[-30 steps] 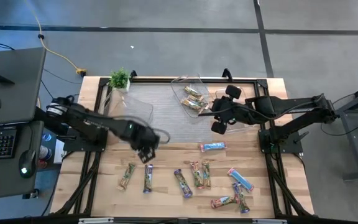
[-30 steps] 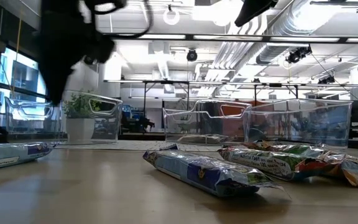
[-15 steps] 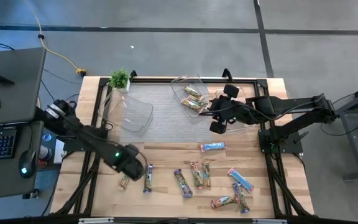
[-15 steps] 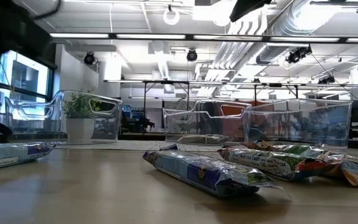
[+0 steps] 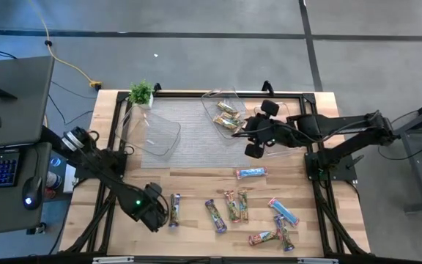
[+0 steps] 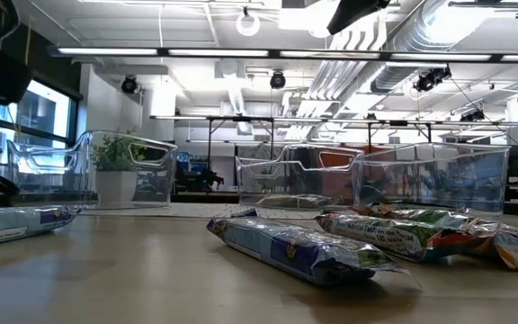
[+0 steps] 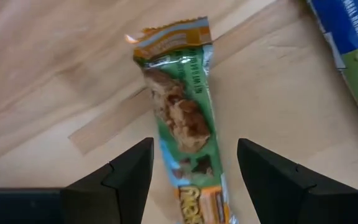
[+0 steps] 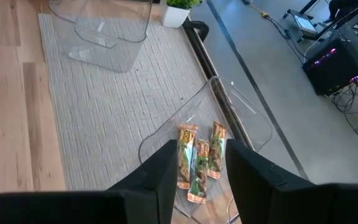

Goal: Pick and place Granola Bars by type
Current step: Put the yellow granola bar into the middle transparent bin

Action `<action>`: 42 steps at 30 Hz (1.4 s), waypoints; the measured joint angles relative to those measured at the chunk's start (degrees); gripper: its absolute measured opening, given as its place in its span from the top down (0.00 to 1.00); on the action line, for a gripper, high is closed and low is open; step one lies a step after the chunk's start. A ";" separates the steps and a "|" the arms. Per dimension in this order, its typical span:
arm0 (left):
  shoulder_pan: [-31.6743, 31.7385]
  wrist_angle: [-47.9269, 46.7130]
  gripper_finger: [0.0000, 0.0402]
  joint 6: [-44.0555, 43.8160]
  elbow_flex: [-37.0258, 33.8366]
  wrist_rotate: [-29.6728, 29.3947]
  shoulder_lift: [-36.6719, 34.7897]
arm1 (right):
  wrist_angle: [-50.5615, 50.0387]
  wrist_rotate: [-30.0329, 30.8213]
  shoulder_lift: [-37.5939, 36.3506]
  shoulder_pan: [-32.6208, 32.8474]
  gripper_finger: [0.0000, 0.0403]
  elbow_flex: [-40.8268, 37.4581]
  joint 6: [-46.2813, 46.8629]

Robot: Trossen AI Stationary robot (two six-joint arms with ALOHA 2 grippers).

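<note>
Left hand (image 7: 191, 168) astride crinkly green bar (image 7: 182, 118)

Green bar (image 7: 185, 124) cut off below.

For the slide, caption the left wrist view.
Open left end effector straddling a green granola bar lying flat on the wooden table.
</note>
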 joint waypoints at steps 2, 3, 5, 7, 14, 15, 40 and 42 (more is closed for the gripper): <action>0.00 0.20 0.44 0.01 0.00 0.07 1.44 | 0.79 0.09 0.62 0.00 0.71 0.00 -0.02; 0.00 0.18 0.44 -0.01 0.00 0.20 1.94 | 0.92 0.09 0.76 0.00 0.71 0.00 -0.19; 0.00 0.08 0.44 -0.07 0.12 0.17 2.68 | 1.77 -0.20 1.52 0.00 0.71 0.00 -1.13; 0.00 -0.14 0.46 -0.08 0.17 0.17 2.97 | 2.77 -0.20 2.03 0.00 0.71 0.00 -2.38; 0.00 0.60 0.64 1.80 0.22 -2.12 3.22 | 5.56 -1.55 3.66 0.00 0.71 0.00 -5.44; 0.00 0.80 0.67 1.82 0.20 -2.55 3.22 | 5.91 -1.79 3.70 0.00 0.71 0.00 -5.45; 38.15 27.51 0.83 78.86 0.02 -32.69 -14.34 | -1.05 -7.61 3.81 0.02 0.71 0.00 2.62; 43.53 37.08 0.83 87.64 0.09 -29.71 -13.43 | -2.79 -7.58 3.90 0.02 0.71 0.00 4.87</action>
